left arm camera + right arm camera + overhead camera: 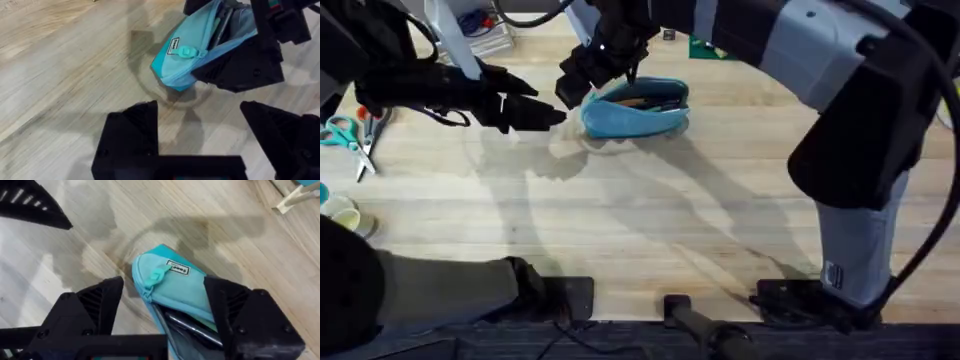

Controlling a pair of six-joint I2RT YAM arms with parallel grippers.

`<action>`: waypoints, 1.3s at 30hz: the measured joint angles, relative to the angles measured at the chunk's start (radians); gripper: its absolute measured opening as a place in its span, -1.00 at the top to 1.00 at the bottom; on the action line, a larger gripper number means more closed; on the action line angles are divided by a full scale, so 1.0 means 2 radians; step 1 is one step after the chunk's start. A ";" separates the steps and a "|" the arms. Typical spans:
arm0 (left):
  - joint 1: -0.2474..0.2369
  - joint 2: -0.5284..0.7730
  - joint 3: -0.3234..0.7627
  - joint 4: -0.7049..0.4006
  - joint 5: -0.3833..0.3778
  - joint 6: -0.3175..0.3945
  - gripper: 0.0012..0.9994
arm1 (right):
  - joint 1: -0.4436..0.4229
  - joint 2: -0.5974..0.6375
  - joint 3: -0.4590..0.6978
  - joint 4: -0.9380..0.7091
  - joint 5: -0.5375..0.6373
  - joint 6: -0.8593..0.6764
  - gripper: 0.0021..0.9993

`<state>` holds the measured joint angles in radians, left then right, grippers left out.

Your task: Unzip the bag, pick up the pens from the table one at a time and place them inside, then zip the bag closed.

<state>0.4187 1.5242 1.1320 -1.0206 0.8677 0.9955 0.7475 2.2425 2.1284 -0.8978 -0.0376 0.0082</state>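
Observation:
The turquoise bag [638, 115] lies at the far middle of the table [620, 220], unzipped, with the pens [192, 327] resting inside its mouth. Its zipper pull [157, 274] sits at the end that faces my left arm. My right gripper [578, 85] is open and straddles that end, one finger [95, 305] on each side of the fabric. Just to the left, my left gripper [548, 115] is open with nothing in it, a short way from the bag [187, 60] and pointing at the pull tab [187, 51].
Teal- and orange-handled scissors [345, 135] lie at the left edge, with a pale cup [342, 215] nearer the front. A wooden stand [295, 197] rises beyond the bag. Bare tabletop stretches from the bag to the arm bases.

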 joint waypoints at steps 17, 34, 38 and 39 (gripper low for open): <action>0.000 0.000 0.000 0.000 0.000 0.000 -0.99 | 0.000 0.006 0.000 -0.001 0.000 0.008 -0.93; 0.000 0.000 0.000 0.000 0.000 0.000 -0.99 | 0.002 0.028 0.000 0.004 0.000 0.020 -0.68; 0.000 0.000 0.000 0.000 0.000 0.000 -0.99 | 0.002 0.028 0.000 0.004 0.000 0.021 -0.64; 0.000 0.000 0.000 0.000 0.000 0.000 -0.99 | 0.002 0.028 0.001 0.003 0.000 0.021 -0.60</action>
<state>0.4187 1.5242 1.1320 -1.0206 0.8677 0.9955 0.7525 2.2993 2.1303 -0.8909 -0.0376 0.0494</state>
